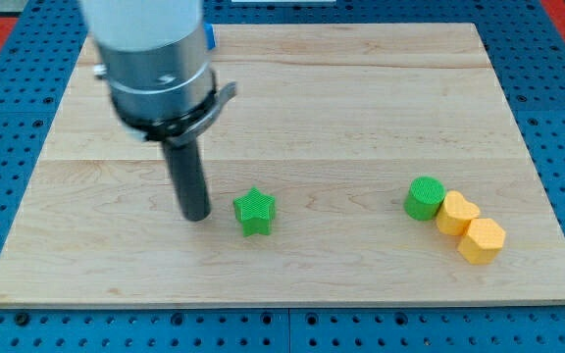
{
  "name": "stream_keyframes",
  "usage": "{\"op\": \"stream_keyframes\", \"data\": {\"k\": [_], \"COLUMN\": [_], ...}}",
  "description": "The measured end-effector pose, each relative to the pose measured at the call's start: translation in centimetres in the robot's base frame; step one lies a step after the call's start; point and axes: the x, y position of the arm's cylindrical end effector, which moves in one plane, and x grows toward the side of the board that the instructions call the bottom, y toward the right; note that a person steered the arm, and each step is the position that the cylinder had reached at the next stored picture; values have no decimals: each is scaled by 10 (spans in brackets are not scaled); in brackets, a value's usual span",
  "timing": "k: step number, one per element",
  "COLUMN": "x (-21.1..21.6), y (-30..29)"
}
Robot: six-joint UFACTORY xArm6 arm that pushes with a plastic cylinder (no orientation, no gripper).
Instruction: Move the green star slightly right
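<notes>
In the camera view, I see my tip [196, 216] resting on the wooden table [341, 118], the dark rod rising from it to the grey cylindrical arm housing at the view's top left. There is no gripper on this arm, so nothing opens or closes and nothing is held; the rod simply stands upright with its end on the wood. The green star [255, 212] sits just beside my tip, toward the view's right, with a narrow strip of bare wood between them, so they are not touching. Well apart from my tip, farther to the view's right, a green cylinder [424, 198] touches a yellow block [456, 213], which touches a second yellow block [482, 240], apparently hexagonal.
</notes>
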Motion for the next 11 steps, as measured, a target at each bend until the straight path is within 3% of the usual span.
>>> {"op": "stream_keyframes", "data": {"k": [3,5,7,11], "x": [-32,-6,12,-12], "y": [110,33,70,163]}}
